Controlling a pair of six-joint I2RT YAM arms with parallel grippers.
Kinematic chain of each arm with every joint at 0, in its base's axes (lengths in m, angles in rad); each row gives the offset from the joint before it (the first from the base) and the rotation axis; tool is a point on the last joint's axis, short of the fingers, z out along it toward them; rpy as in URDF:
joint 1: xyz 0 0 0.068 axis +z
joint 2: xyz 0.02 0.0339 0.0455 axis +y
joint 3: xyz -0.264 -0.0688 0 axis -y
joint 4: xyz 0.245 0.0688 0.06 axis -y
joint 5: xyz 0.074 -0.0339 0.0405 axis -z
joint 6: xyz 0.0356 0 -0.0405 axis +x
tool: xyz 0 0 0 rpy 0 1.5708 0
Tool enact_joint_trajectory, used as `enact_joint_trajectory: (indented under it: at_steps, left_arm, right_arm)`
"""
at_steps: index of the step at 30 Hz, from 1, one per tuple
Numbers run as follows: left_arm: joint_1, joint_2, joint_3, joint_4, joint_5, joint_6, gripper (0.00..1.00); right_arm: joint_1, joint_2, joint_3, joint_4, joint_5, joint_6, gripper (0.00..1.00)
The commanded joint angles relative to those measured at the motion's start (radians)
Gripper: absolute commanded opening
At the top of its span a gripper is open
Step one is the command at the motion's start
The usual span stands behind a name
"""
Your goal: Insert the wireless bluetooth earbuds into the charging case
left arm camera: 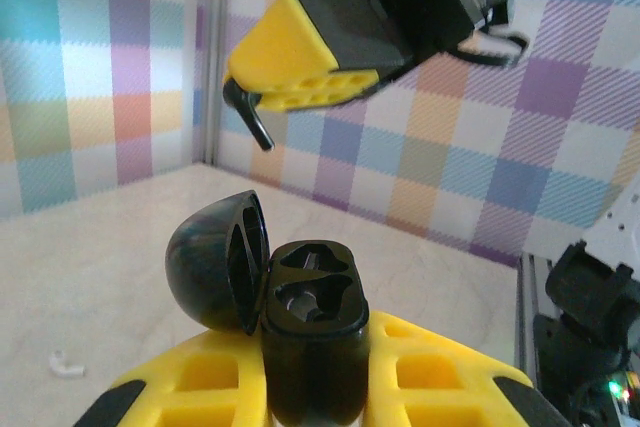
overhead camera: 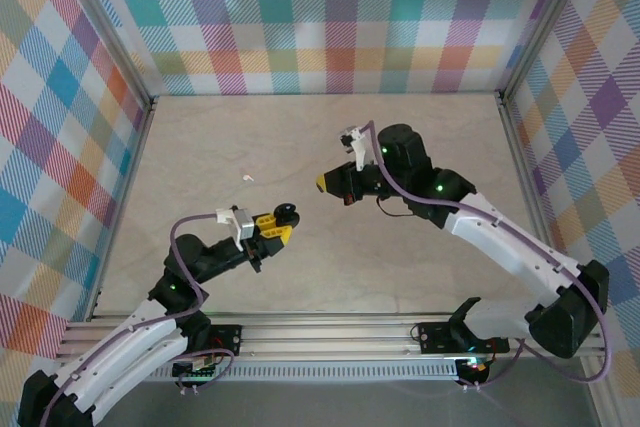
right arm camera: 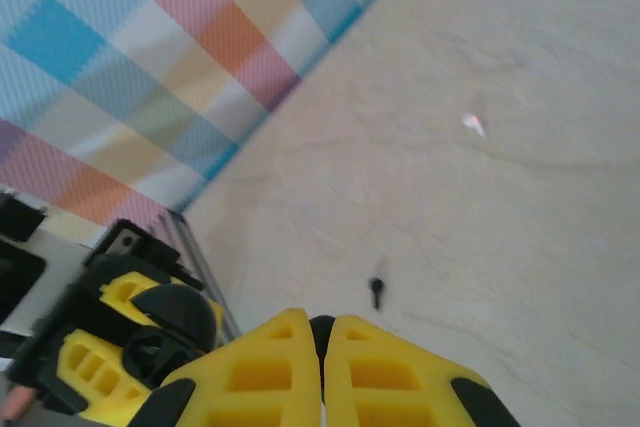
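Note:
The charging case [left arm camera: 312, 347] is glossy black. It stands upright between my left gripper's [left arm camera: 312, 372] yellow fingers, which are shut on its body. Its lid [left arm camera: 215, 262] hangs open to the left and both sockets [left arm camera: 312, 297] look empty. My right gripper [right arm camera: 322, 335] is shut on one black earbud [right arm camera: 321, 329]; its stem [left arm camera: 254, 122] pokes out below the fingertips, above and left of the case. The second earbud [right arm camera: 376, 290] lies on the table. From above, the left gripper [overhead camera: 276, 228] and right gripper [overhead camera: 323, 184] sit close together at mid-table.
A tiny white speck [overhead camera: 247, 179] lies on the beige table [overhead camera: 300, 137], also seen as a white speck [right arm camera: 472, 124] beyond the loose earbud. Plaid walls [overhead camera: 330, 17] enclose the table on three sides. An aluminium rail [overhead camera: 330, 332] runs along the near edge.

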Motion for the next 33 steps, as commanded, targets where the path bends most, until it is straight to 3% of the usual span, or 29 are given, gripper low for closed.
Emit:
enact_joint_trajectory:
  at_steps: [1,11,33]
  left_arm:
    - [-0.012,0.034,0.074,0.079,0.017,0.035,0.0]
    - [-0.02,0.097,0.129,0.086,-0.011,-0.014,0.0]
    - [-0.021,0.107,0.124,0.133,-0.046,-0.107,0.0]
  right_arm:
    - [0.01,-0.033,-0.061,0.28,-0.107,0.108,0.0]
    - [0.078,-0.039,-0.077,0.419,-0.128,0.079,0.0]
    - [0.099,-0.013,-0.129,0.405,-0.146,0.027,0.0]
